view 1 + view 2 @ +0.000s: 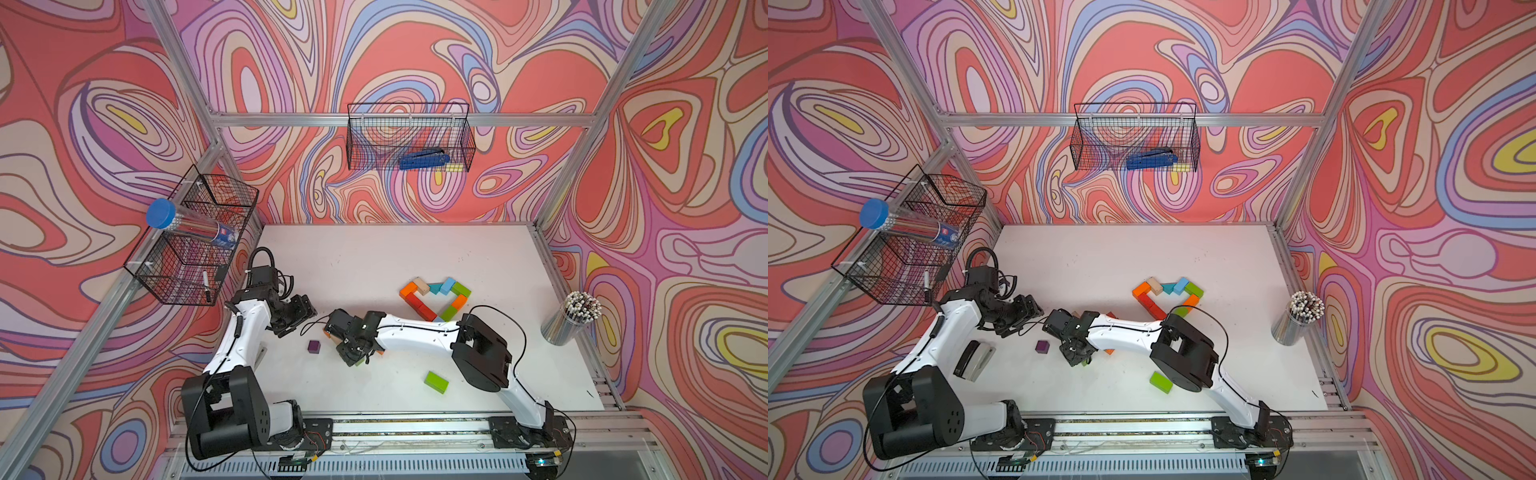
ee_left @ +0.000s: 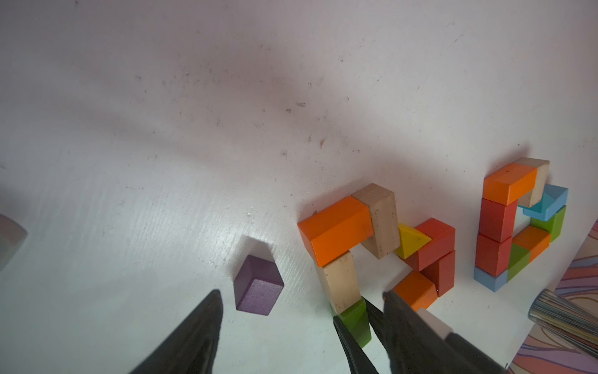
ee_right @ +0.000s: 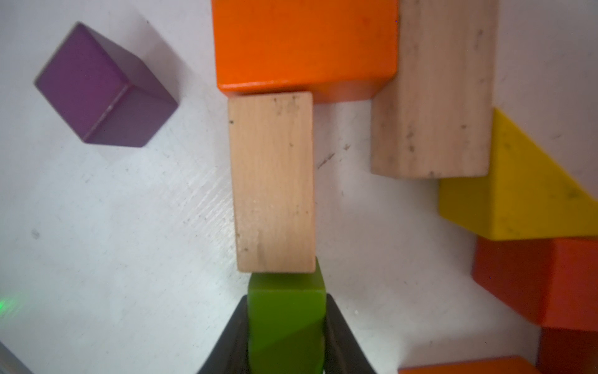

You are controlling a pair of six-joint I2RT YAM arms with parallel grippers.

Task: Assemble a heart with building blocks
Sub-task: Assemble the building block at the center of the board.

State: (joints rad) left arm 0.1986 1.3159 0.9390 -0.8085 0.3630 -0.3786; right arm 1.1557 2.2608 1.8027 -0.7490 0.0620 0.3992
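Right gripper (image 3: 286, 302), seen from its own wrist camera, is clamped on a small green wooden block (image 3: 286, 327), with one dark finger against each side. The block's far end touches a plain wooden brick (image 3: 273, 181) lying flat on the white table (image 3: 113, 243). That brick's other end butts against an orange wooden brick (image 3: 304, 45). A second plain wooden brick (image 3: 430, 90) also meets the orange one, followed by a yellow wooden wedge (image 3: 517, 197) and a red wooden brick (image 3: 547, 281). A purple wooden cube (image 3: 103, 87) sits apart from this chain.

From the left wrist camera the chain reads as a partial loop, with the small green wooden block (image 2: 356, 319) at its near end and the purple wooden cube (image 2: 259, 285) near it. A closed heart-shaped ring of coloured blocks (image 2: 496, 223) lies farther off. The left gripper's dark fingers (image 2: 200, 330) stand wide apart with nothing between them.

In both top views the left gripper (image 1: 289, 326) hangs over the table, well apart from the heart-shaped ring (image 1: 420, 306). The right gripper (image 1: 353, 357) is low, near the purple wooden cube (image 1: 314, 346). A loose green wooden brick (image 1: 436, 381) lies alone. In a top view, a black-and-grey stapler (image 1: 973, 359) lies beside the left arm.
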